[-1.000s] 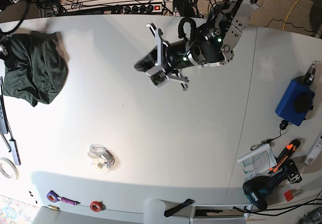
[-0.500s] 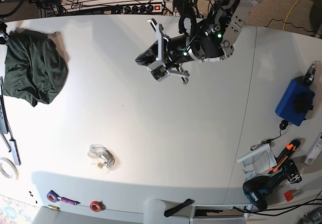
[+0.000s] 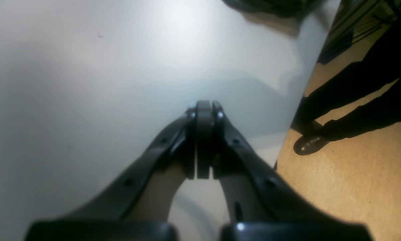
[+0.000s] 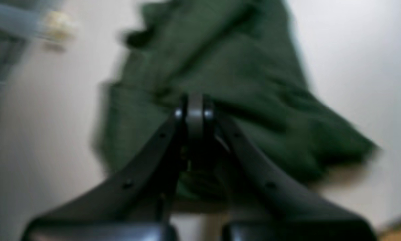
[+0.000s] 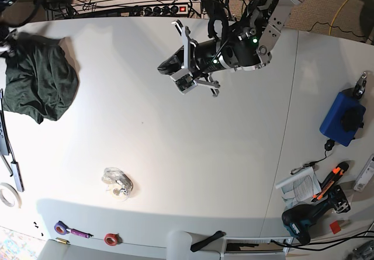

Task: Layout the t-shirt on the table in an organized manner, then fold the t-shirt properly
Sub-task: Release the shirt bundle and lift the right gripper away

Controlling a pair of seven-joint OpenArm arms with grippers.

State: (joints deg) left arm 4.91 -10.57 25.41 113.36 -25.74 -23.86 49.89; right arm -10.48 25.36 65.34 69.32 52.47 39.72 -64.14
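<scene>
T-shirt bunched in a wrinkled dark green heap at the far left edge of the table, well apart from the clear middle where laying out would need to happen; not yet spread, sleeves not distinguishable in the folds. Right gripper seen from its own wrist camera with fingers pressed together, hanging over the cloth near the middle of the heap; blurred there, so impossible to tell whether a pinch of fabric sits between the tips or nothing at all. Only partly in sight in the base view, blurred at the upper left edge. Left gripper poised above bare tabletop toward the far side, fingers fully closed on nothing, confirmed by the left wrist view showing only white surface beneath and the table's edge with floor beyond. Probably parked there to stay out of the way while the other arm deals with the heap. Judged as the very start: cloth to be drawn toward the centre before any flattening or folding. Clutter along the near edge, such as the clear plastic piece, best avoided when dragging.
</scene>
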